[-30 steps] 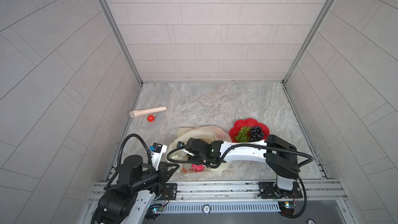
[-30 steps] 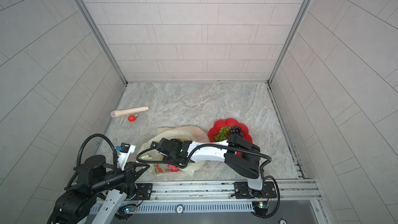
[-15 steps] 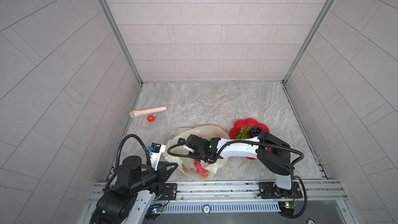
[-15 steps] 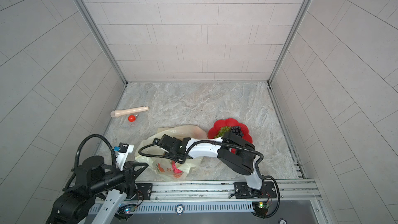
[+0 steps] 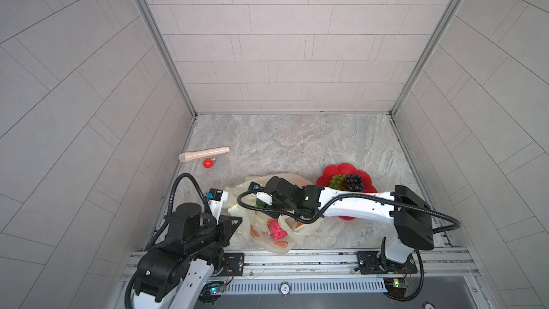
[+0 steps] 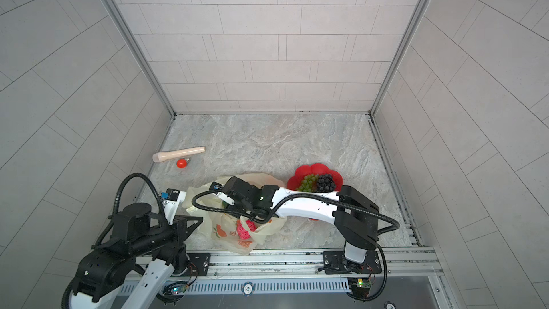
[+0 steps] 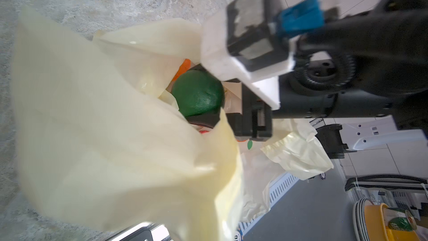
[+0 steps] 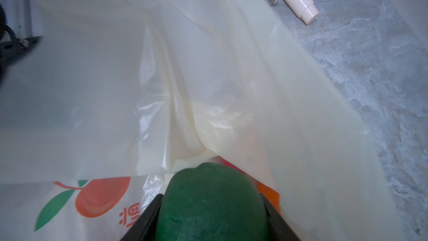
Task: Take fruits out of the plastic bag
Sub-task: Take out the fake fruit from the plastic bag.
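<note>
The plastic bag [image 5: 280, 245] lies slumped at the near edge of the marble table [image 5: 297, 144], left of centre. Its mouth faces up because the left gripper [image 5: 223, 203], closed tight, appears to pinch the bag's left rim and hold it raised, so the thin film does not fold over the opening. That gives the right arm a way in. The right gripper [image 8: 210, 205] reaches into the mouth from the right, its black jaws part-open and pressed against both flanks of the green oval fruit [image 8: 208, 186]. It grips the fruit across its narrow width, which probably suits a smooth, rounded shape. The fruit sits just inside the mouth, with a bit of red showing beneath it. The pink wrinkly fruit [image 5: 277, 229] rests lower in the bag, nearer the front. Just right of the bag, the red flower-shaped plate [image 5: 335, 170] holds the green grape bunch [image 5: 337, 181] and the dark purple grape bunch [image 5: 354, 182] side by side, so it is likely where the fruit goes.
</note>
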Robot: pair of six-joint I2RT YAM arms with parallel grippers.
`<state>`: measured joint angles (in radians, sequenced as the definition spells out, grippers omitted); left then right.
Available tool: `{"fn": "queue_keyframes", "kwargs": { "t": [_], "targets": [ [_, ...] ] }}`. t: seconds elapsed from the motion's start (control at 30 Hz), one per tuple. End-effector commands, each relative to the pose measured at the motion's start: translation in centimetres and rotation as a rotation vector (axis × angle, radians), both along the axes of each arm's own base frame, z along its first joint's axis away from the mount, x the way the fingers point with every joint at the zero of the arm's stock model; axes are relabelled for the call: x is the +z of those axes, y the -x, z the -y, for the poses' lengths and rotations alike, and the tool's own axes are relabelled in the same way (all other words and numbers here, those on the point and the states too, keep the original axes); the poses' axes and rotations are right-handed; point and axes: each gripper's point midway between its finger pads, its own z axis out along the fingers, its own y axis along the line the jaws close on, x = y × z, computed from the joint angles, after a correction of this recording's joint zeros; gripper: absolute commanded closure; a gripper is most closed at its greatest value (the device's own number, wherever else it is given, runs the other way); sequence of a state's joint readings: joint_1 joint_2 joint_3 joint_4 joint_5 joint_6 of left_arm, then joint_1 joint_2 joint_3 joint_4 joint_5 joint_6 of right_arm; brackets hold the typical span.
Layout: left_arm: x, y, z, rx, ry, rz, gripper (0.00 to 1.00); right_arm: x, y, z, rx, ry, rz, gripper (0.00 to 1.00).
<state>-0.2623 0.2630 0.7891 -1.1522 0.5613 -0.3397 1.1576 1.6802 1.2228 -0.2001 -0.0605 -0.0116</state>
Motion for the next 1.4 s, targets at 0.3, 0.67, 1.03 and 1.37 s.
{"fn": "queue_keyframes", "kwargs": {
  "t": [0.3, 0.67, 1.03, 1.37],
  "targets": [
    [2.1, -2.7, 0.7, 0.024, 0.040, 0.047, 0.98, 6.7, 4.0, -0.1, 0.130, -0.212, -0.107, 0.52],
    [1.9, -2.2, 0.5, 0.033, 0.054, 0.076, 0.98, 10.8, 4.6, 1.3, 0.090, -0.329, -0.129, 0.51],
    [1.7, -2.5, 0.6, 0.036, 0.062, 0.056, 0.98, 11.7, 0.8, 8.2, -0.203, -0.176, 0.054, 0.51],
    [1.7, -2.6, 0.5, 0.045, 0.064, 0.057, 0.98, 12.1, -2.8, 18.6, -0.575, -0.121, 0.064, 0.52]
  ]
}}
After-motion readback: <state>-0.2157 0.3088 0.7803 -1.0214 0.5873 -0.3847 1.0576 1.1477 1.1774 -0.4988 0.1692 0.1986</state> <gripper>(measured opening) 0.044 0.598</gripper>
